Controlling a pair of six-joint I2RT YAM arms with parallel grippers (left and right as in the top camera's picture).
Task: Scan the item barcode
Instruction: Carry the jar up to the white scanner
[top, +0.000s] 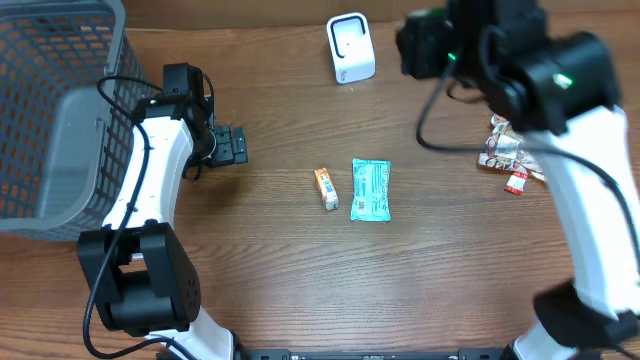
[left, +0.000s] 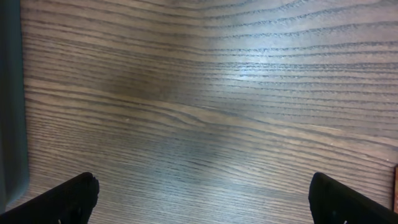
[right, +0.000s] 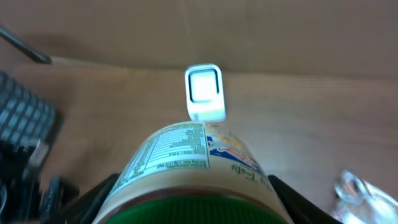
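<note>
Currently, tub (right: 199, 171) with cream nutrition label (right: 177, 154), green ribbed lid (right: 193, 211), pinched in right jaws, left jaws spread.

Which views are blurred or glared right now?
Right wrist: soft throughout; the green-lidded cylindrical container fills the foreground, label print barely legible, and the white box-shaped scanner behind is blurred. Left wrist: wood-grain table is sharp, with a pale sheen upper centre. Overhead: crisp on the table, but the black-and-white right arm close to the lens looks oversized and soft.
</note>
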